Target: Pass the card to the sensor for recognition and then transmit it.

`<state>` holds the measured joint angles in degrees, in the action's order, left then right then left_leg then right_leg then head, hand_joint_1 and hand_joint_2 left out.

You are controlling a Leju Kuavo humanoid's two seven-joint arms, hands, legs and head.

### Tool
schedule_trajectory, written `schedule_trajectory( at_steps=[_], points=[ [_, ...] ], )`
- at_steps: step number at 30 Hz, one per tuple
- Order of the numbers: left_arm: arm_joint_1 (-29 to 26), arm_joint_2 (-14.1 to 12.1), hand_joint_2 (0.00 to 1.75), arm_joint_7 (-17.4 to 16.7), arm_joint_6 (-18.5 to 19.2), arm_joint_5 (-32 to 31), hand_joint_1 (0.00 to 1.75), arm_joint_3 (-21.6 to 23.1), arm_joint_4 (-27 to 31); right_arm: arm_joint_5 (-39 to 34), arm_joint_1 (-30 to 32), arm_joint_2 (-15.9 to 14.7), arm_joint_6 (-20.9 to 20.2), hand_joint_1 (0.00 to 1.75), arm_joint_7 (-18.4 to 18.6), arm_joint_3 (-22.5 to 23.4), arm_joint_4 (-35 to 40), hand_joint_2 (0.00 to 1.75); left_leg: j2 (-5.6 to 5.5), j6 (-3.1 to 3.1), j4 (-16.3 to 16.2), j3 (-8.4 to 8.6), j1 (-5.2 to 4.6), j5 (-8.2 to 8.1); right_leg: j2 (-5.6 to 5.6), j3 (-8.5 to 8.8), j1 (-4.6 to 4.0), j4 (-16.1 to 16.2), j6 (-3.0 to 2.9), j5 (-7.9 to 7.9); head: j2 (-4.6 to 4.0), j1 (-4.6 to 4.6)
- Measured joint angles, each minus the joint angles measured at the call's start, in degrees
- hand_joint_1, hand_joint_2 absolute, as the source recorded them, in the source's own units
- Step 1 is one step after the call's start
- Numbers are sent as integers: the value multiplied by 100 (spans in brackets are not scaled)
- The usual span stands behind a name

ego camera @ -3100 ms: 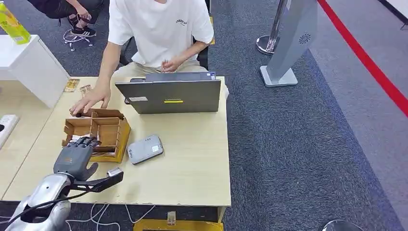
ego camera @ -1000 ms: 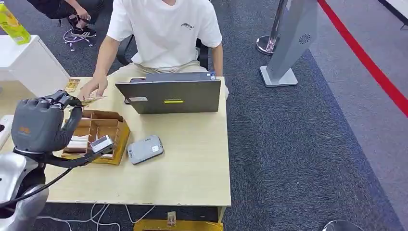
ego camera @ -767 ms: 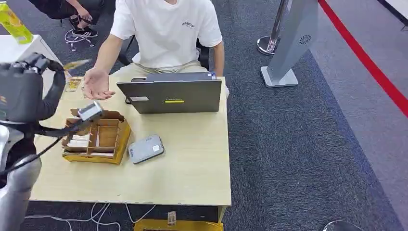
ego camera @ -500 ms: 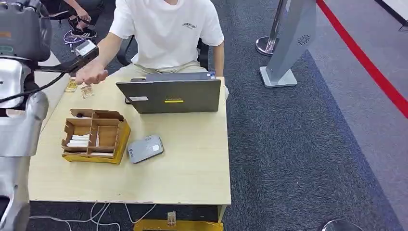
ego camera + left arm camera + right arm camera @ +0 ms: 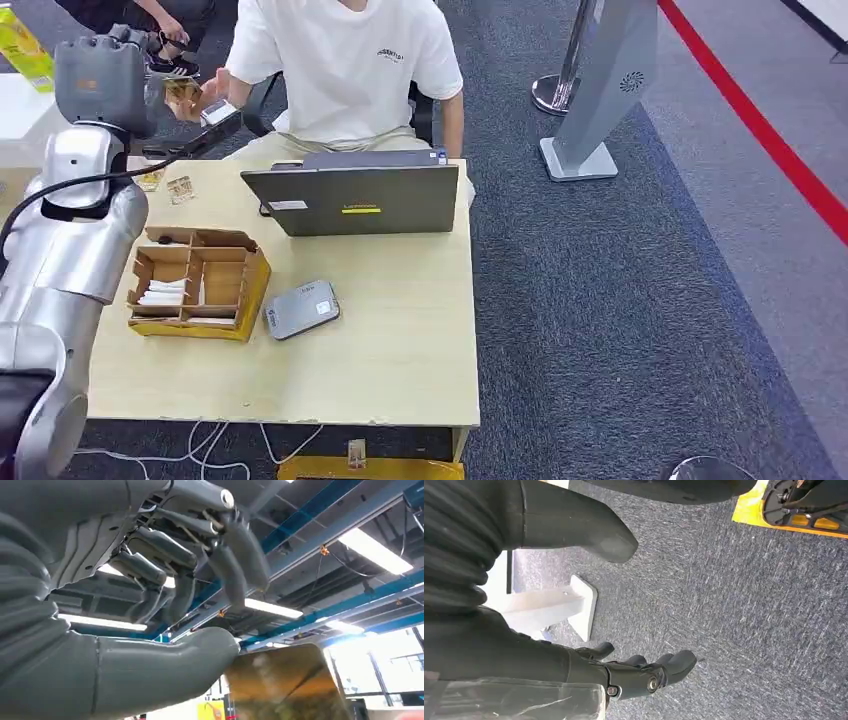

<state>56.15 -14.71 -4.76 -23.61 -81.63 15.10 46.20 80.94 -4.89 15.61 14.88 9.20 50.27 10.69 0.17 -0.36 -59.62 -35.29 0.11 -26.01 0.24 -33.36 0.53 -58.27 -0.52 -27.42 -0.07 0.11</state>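
The left hand (image 5: 100, 80), raised high, releases a yellowish card (image 5: 180, 95) to a person's hand (image 5: 212, 92). The right hand (image 5: 644, 672) hangs released over carpet. On the table (image 5: 400, 340), a laptop (image 5: 350, 198), divided cardboard box (image 5: 200, 285) and grey card reader (image 5: 300, 309).

**Left hand releasing the card to the seated person**

The robot's grey left hand (image 5: 100, 80) is now sitting high at the far left, above the wooden table's far edge, having climbed from the near-left spot by the compartmented cardboard box (image 5: 198, 283) where it rested three seconds ago. It is letting go of a small amber-brown card (image 5: 181, 93), seen in the left wrist view against the thick grey thumb (image 5: 165, 666). The seated person's hand (image 5: 212, 90), earlier resting by the box, is now reaching up just beside the card.
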Motion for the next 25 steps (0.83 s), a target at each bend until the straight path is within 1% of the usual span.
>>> schedule_trajectory(
  at_steps=[2,11,25],
  points=[
    [-7,0,175,0,-63,22,0,0,-63,2,0,-2,2,0,0,0,0,175,0,0,0,0,0,0,0,0,0,0,0,0,0,0],
    [-96,-6,175,-2,-120,92,0,0,-264,0,1,-9,4,0,0,0,0,175,-1,0,0,-2,0,0,-1,1,0,0,0,0,0,2],
    [-142,-28,175,-2,-153,107,0,0,-332,0,2,-13,11,0,0,0,0,175,-3,0,0,-4,0,1,-3,1,0,0,0,0,0,2]
  ],
)
